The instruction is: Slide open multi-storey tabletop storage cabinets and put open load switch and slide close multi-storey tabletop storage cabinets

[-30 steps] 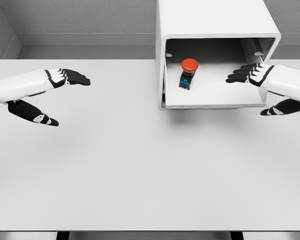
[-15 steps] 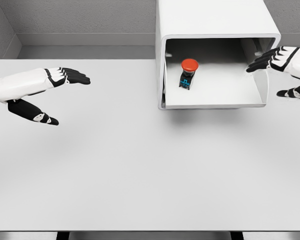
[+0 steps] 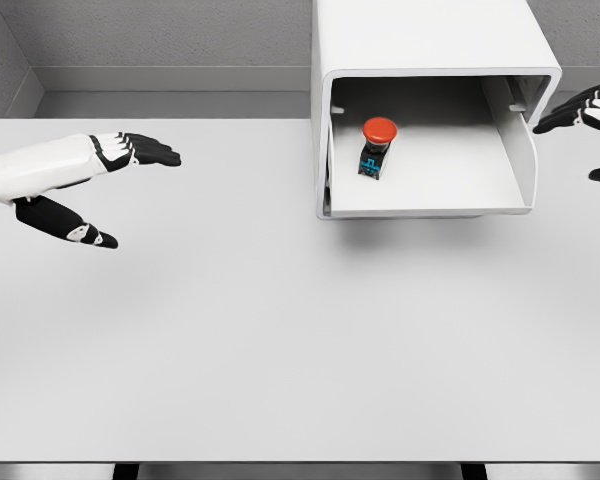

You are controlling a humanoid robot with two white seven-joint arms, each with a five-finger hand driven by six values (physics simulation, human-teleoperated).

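Two hands are in sight over the white surface, one at each side. The left hand hovers over the left part of the surface, well apart from the cabinet; its four fingers lie straight and close together, pointing right, with the thumb held apart below them, and it holds nothing. The right hand shows only partly at the right edge, just beside the cabinet's right wall and clear of it. Its visible fingers are extended toward the left, the thumb tip showing separately lower down; nothing is grasped.

One white storage cabinet stands at the far side of the surface, right of centre, against the grey back wall. Its drawer is slid out toward the viewer, the tray interior open to view. The load switch, a small dark body with blue detail and a red round button on top, stands inside the drawer, in its left half toward the rear, apart from the drawer's walls. Neither hand touches the switch or the drawer.

A shadow lies on the surface directly under the drawer's front lip.
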